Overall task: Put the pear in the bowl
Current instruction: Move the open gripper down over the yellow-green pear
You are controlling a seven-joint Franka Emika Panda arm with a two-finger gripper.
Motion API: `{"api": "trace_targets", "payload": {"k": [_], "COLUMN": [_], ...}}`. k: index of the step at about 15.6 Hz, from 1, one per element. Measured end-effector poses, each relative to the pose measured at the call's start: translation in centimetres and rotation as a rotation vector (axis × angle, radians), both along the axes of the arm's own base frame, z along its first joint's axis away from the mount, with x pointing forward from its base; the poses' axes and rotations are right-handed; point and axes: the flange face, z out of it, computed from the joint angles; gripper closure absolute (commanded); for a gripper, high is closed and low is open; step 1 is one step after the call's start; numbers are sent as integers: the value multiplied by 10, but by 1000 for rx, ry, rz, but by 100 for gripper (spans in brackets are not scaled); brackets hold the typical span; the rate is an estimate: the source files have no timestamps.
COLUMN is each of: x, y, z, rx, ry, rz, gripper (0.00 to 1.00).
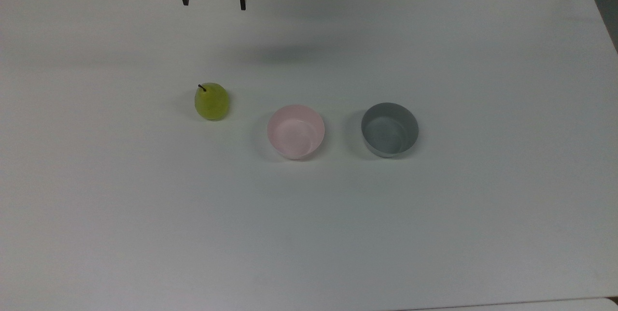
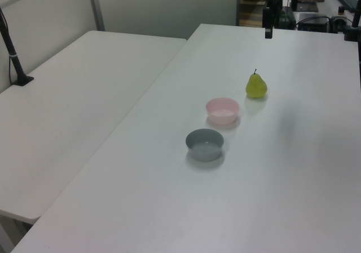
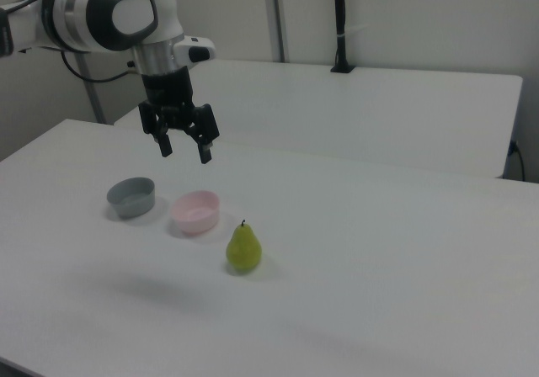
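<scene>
The yellow-green pear [image 1: 211, 101] stands upright on the white table [image 1: 145, 204], stem up, also seen as the pear [image 2: 256, 86] and the pear [image 3: 243, 248]. The pale pink bowl [image 1: 296, 132] sits just to the top view's right of it, a small gap apart; it shows as the bowl [image 2: 222, 110] and the bowl [image 3: 196, 211]. It holds nothing. My gripper [image 1: 213, 1] hangs open and empty high over the table's far edge, well away from the pear. In the right view the gripper [image 3: 185, 151] is above the bowls.
A grey bowl [image 1: 389, 130] of the same size stands to the top view's right of the pink one. A second white table [image 2: 67, 112] adjoins on the left view's left, with a black post [image 2: 14, 55] on it.
</scene>
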Motion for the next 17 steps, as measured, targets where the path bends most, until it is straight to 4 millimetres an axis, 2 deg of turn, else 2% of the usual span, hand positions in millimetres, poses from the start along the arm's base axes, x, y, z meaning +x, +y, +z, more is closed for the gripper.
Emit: {"api": "trace_targets", "payload": {"k": [4, 11, 13, 17], "x": [0, 3, 6, 18], "y": [-8, -17, -16, -16], "z": [-7, -2, -9, -42], "rx": [25, 53, 54, 54], "ry": [11, -1, 14, 73], "rz": [-23, -29, 24, 86], "gripper": [0, 0, 0, 0]}}
